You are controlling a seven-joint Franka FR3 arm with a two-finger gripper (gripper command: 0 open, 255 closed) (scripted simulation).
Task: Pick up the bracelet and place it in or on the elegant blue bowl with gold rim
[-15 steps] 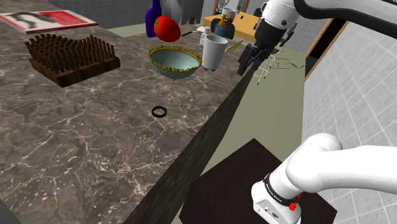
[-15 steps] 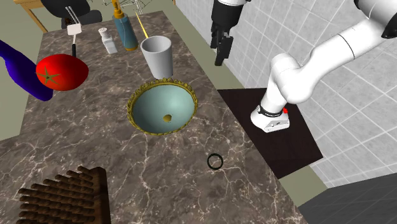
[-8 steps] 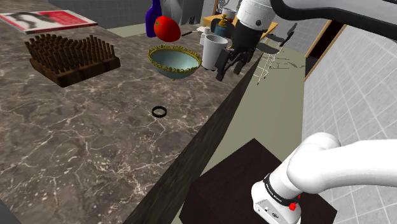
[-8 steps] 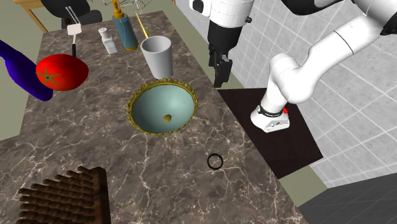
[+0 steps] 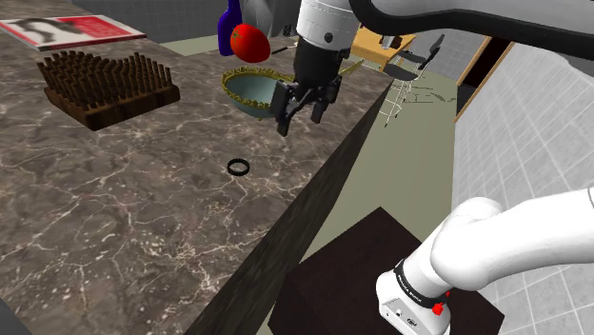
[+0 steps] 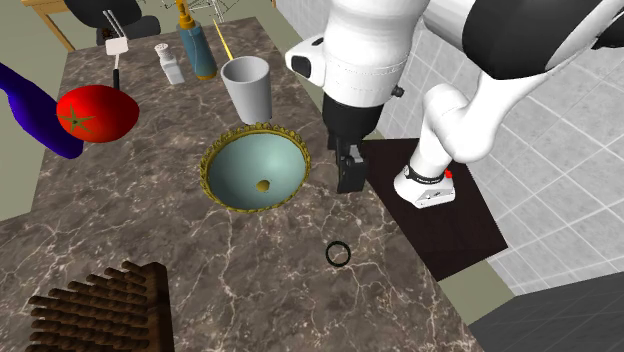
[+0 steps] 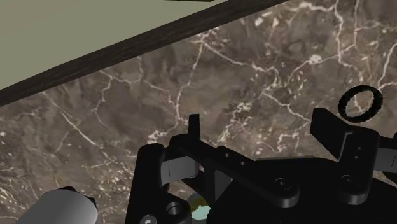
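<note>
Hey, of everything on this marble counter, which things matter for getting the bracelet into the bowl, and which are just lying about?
For the job:
bracelet, a black ring lying on the counter
pale blue bowl with gold rim
gripper, open, holding nothing

Just lying about:
tomato
white cup
dark blue vase
brown spiked rack
bottle
magazine

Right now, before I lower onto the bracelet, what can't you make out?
Shoulder view: the arm covers one side of the bowl's rim.
Second exterior view: the fingers overlap, hiding their gap; the purple vase is cut off by the left edge.
Bracelet: too small in the shoulder and second exterior views to tell material or clasp.
</note>
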